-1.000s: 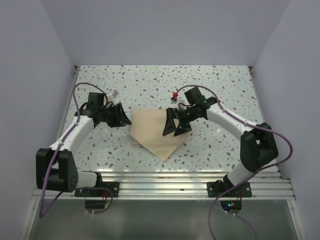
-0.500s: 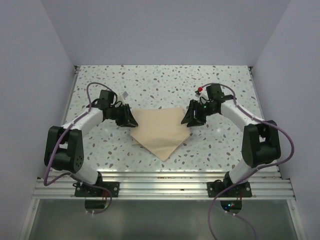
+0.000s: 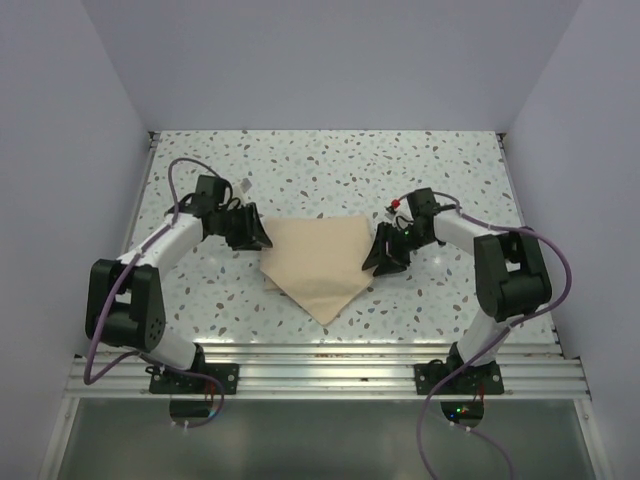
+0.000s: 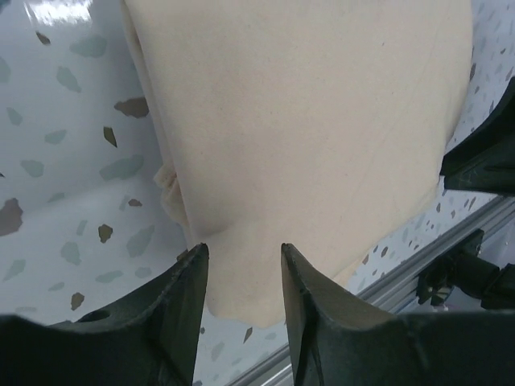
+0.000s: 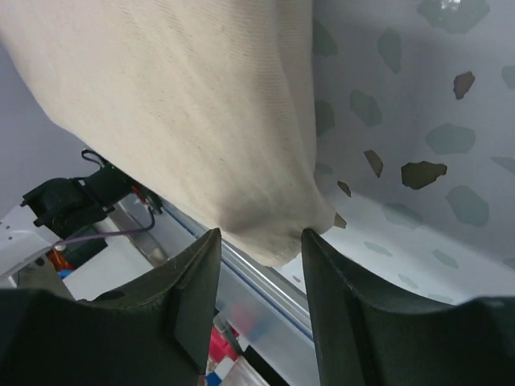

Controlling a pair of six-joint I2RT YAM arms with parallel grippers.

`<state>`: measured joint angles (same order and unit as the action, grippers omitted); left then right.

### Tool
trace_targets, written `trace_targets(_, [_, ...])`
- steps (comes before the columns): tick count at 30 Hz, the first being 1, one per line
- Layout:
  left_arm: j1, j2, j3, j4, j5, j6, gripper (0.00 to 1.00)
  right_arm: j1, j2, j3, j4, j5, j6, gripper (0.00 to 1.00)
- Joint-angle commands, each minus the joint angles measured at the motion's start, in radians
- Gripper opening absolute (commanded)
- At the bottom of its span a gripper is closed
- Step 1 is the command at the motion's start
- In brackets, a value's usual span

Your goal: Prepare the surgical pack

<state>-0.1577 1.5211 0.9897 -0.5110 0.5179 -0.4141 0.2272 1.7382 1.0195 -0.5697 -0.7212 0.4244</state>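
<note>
The surgical pack (image 3: 315, 262) is a tan folded sheet lying flat mid-table, with one point towards the near edge. My left gripper (image 3: 256, 238) is at its left corner. In the left wrist view the gripper (image 4: 241, 253) is open, with the pack's edge (image 4: 322, 121) lying between the spread fingers. My right gripper (image 3: 376, 260) is at the pack's right corner. In the right wrist view the gripper (image 5: 259, 237) is open, with the pack's corner (image 5: 161, 104) between the fingers. No tray or instruments show.
The speckled tabletop (image 3: 330, 170) is walled at the left, back and right. A ribbed metal rail (image 3: 320, 352) runs along the near edge, just below the pack's point.
My right gripper has moved off the top of the pack, out to its right corner and slightly nearer. My left gripper has shifted a little to the left corner. The pack's right side still lies flat.
</note>
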Motion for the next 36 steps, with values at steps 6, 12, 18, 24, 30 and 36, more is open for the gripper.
trace_targets(6, [-0.071, -0.067, 0.176, -0.055, -0.243, 0.182, 0.48, -0.017, -0.066, 0.095, -0.065, -0.047, -0.004, 0.52])
trace_targets(12, [-0.074, -0.078, 0.138, -0.073, -0.338, 0.143, 0.55, -0.068, -0.08, 0.188, -0.17, 0.063, -0.064, 0.69])
trace_targets(18, [-0.045, 0.008, 0.128, -0.096, -0.243, 0.104, 0.63, -0.085, -0.014, 0.225, -0.205, 0.054, -0.131, 0.76])
trace_targets(24, [-0.036, 0.062, 0.116, -0.076, -0.196, 0.092, 0.59, -0.083, 0.038, 0.173, -0.13, -0.009, -0.099, 0.69])
trace_targets(30, [-0.02, 0.065, 0.037, -0.038, -0.156, 0.025, 0.49, -0.065, 0.031, 0.091, -0.029, -0.083, -0.009, 0.66])
trace_targets(36, [-0.02, 0.033, -0.046, -0.004, -0.139, -0.018, 0.47, -0.02, 0.085, 0.083, 0.056, -0.135, 0.057, 0.67])
